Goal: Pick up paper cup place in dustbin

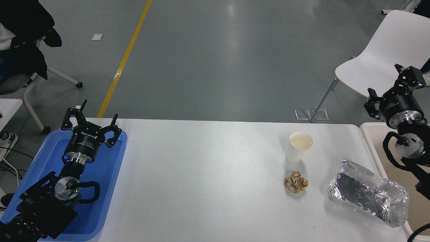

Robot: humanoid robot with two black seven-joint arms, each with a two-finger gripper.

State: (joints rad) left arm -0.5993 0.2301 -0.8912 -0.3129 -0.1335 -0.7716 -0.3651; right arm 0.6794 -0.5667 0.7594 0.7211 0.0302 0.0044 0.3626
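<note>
The paper cup [300, 146] is standing upright at two o'clock on the table [201, 174], awaiting pickup. The right gripper [389, 90], jaws spread and empty, is hovering over the dustbin [369, 134] at three o'clock; the left gripper [90, 119] is sitting open over the blue tray [111, 188].

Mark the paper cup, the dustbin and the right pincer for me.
paper cup [299, 148]: head view, outer wall below the rim.
dustbin [369, 141]: head view, left rim.
right pincer [384, 82]: head view, midway between fingertips.
</note>
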